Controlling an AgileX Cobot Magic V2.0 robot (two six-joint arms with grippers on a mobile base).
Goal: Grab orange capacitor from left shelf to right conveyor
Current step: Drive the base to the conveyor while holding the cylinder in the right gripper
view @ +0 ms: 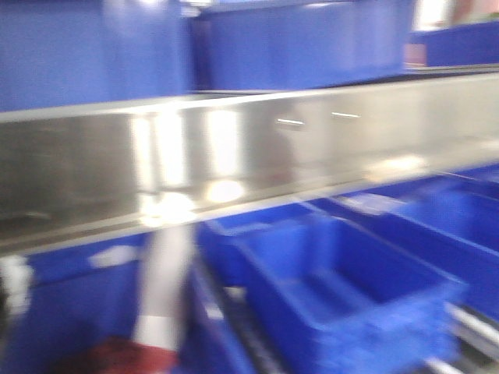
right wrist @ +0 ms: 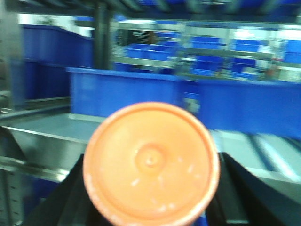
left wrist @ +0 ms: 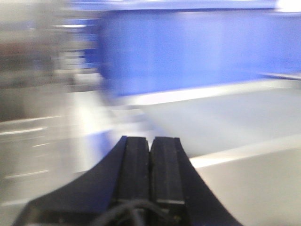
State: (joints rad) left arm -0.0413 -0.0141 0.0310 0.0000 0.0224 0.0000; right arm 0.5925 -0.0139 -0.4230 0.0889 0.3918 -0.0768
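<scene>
We find the small cylindrical orange capacitor [right wrist: 150,162] off the shelf and in the right gripper [right wrist: 151,195]. Its round end cap fills the right wrist view, flanked on both sides by the gripper's black fingers [right wrist: 70,200]. They look clamped on its sides, though the contact itself is hidden behind the cap. The capacitor's long axis runs straight toward that camera, so its side is out of sight.

The left gripper [left wrist: 150,141] is clenched, its pads pressed together with nothing between them. The wide shiny stainless-steel shelf [view: 257,156] crosses the front view, with blue plastic bins [view: 343,288] below it.

The coming move turns on which way the dark conveyor belt lies from the capacitor. We cannot make the belt out in any view, and all three are smeared by blur.
</scene>
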